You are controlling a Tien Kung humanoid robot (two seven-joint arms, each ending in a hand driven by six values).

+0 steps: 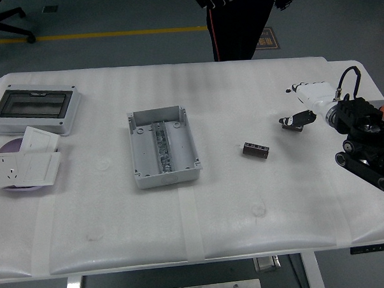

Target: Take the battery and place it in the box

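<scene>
Head view: rectangular dark battery (pixel 256 149)

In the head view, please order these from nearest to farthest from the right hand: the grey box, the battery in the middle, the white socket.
From the right hand:
1. Battery, just left of the hand and nearer the front edge.
2. Grey box, table centre.
3. White socket, far left edge.

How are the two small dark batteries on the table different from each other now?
The near battery lies free and fully visible on the table; the far battery is partly hidden under the right robot hand. The near battery lies closer to the grey box; the far battery lies further right. Both are small, dark and outside the box.
</scene>
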